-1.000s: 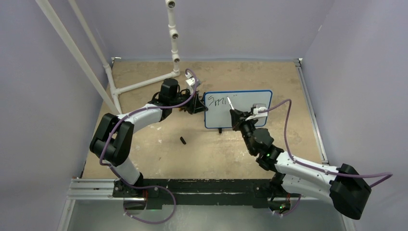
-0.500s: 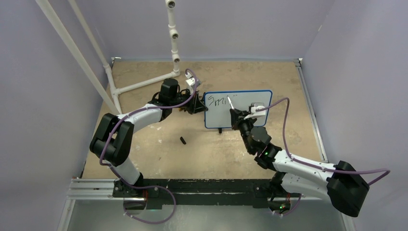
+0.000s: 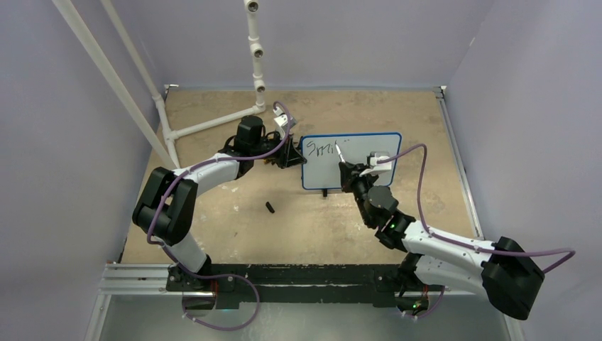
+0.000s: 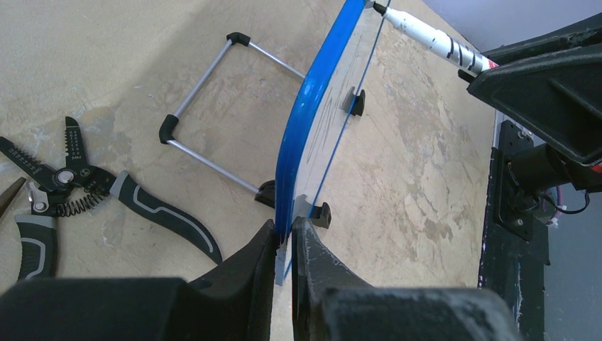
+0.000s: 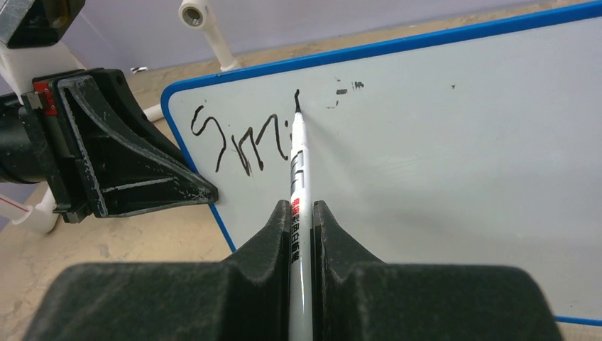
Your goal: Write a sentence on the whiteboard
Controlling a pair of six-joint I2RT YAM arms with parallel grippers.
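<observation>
- From overhead, I see the whiteboard (image 3: pixel 319 174) standing mid-counter (image 3: pixel 227 234), between my two arms.
- My left wrist view shows the left claw (image 4: pixel 284 234) pinching the board's blue edge. It also shows a wire stand (image 4: pixel 213 92) and pliers (image 4: pixel 71 185) behind the board, which I can't make out from above.
- The right wrist view most clearly reads the sentence (image 5: pixel 241 142): "Smi", plus one stroke. There the right claw (image 5: pixel 302 213) is clamped on the marker (image 5: pixel 297 160), whose tip touches the board.
</observation>
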